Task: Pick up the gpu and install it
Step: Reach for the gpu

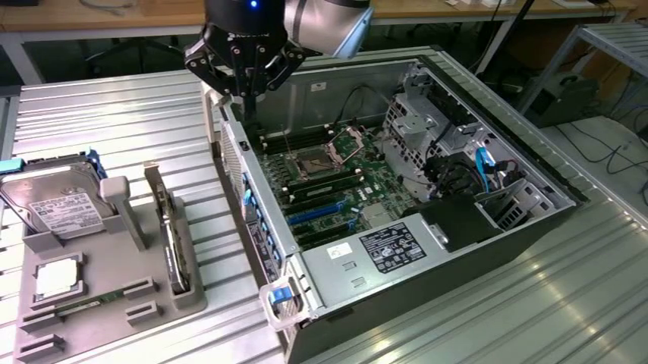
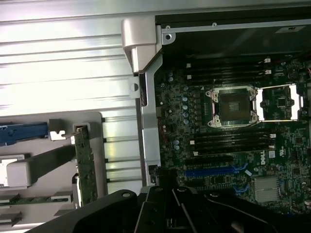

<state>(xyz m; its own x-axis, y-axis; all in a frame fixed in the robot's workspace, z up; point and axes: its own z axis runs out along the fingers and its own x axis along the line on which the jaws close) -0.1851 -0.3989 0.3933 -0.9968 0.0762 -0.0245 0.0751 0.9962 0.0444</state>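
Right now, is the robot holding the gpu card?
No, the gpu stands on its edge in the gray holder, while the gripper hangs over the computer case, apart from it.

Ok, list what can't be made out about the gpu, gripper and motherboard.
- Thin dark gpu card: both views show it edge-on, so its face is unreadable; the grey plastic holder hides its lower edge in the exterior view.
- Black gripper: the arm above is cut off by the exterior view's top edge.
- Green motherboard: in the wrist view, the gripper's black body hides part.
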